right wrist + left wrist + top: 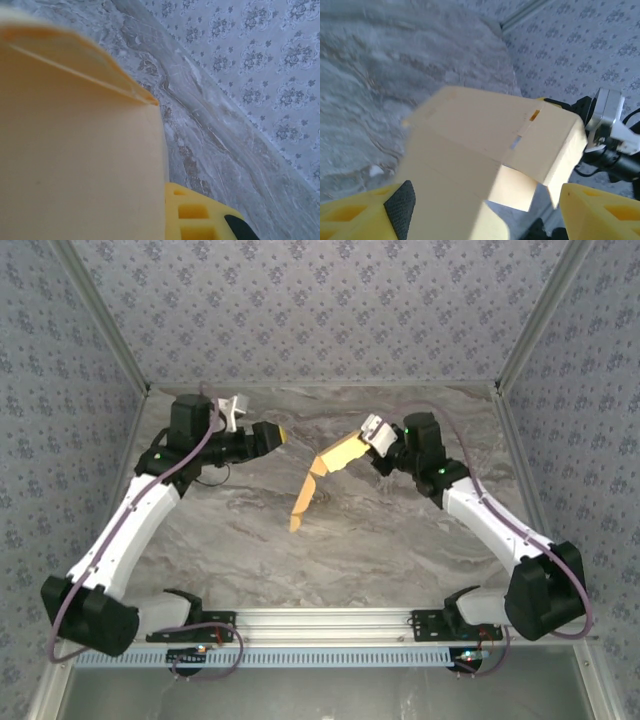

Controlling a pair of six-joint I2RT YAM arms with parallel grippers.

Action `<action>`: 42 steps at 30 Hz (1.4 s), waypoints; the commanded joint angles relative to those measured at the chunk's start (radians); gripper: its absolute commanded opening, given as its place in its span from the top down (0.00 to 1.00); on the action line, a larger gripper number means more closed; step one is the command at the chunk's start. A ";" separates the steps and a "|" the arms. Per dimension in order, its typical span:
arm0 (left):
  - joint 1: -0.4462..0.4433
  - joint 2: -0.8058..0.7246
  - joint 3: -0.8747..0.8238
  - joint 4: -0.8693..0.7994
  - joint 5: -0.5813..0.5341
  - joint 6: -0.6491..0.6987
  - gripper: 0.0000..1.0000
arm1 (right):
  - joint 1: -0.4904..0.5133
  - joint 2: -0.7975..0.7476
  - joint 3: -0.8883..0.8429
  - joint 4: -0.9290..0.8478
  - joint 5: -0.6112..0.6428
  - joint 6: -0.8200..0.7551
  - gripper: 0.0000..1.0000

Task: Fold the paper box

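Observation:
The paper box (325,472) is a partly folded orange-yellow card held up off the table, its long lower flap slanting down so the tip almost meets the marble. My right gripper (366,445) is shut on the card's upper right end. In the right wrist view the card (75,150) lies against one yellow finger (200,215) and hides the other. My left gripper (279,434) hovers a short way left of the card, apart from it and open. In the left wrist view its yellow fingers (350,217) stand wide apart with the folded card (470,145) just ahead.
The grey marble table (230,540) is fenced by patterned walls (320,300) at the back and sides. A metal rail (330,625) with both arm bases runs along the near edge. The right arm's wrist camera (609,120) shows behind the card.

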 commanded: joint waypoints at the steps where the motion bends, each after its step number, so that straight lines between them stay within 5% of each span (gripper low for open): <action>1: 0.001 -0.029 -0.017 0.013 -0.080 0.095 0.21 | -0.011 -0.007 0.169 -0.413 -0.020 -0.028 0.98; 10: -0.022 0.030 -0.147 0.197 -0.004 0.053 0.20 | 0.144 0.099 0.471 -0.901 0.568 -0.169 0.95; 14: -0.034 0.063 -0.221 0.324 0.057 0.041 0.19 | 0.182 0.225 0.573 -1.071 0.709 -0.172 0.96; 16: -0.051 0.072 -0.256 0.392 0.095 0.060 0.15 | 0.192 0.257 0.585 -1.073 0.724 -0.188 0.96; 18: -0.092 0.075 -0.274 0.428 0.116 0.112 0.01 | 0.205 0.287 0.611 -1.078 0.708 -0.200 0.95; 21: -0.198 0.034 -0.312 0.476 0.061 0.322 0.01 | 0.216 0.332 0.654 -1.086 0.677 -0.228 0.95; 24: -0.264 -0.023 -0.458 0.698 -0.076 0.494 0.01 | 0.216 0.352 0.674 -1.061 0.630 -0.261 0.96; 31: -0.291 0.023 -0.566 0.885 -0.085 0.690 0.01 | 0.220 0.442 0.761 -1.128 0.598 -0.279 0.97; 42: -0.396 0.144 -0.541 0.988 -0.294 0.854 0.01 | 0.224 0.466 0.767 -1.133 0.481 -0.238 0.97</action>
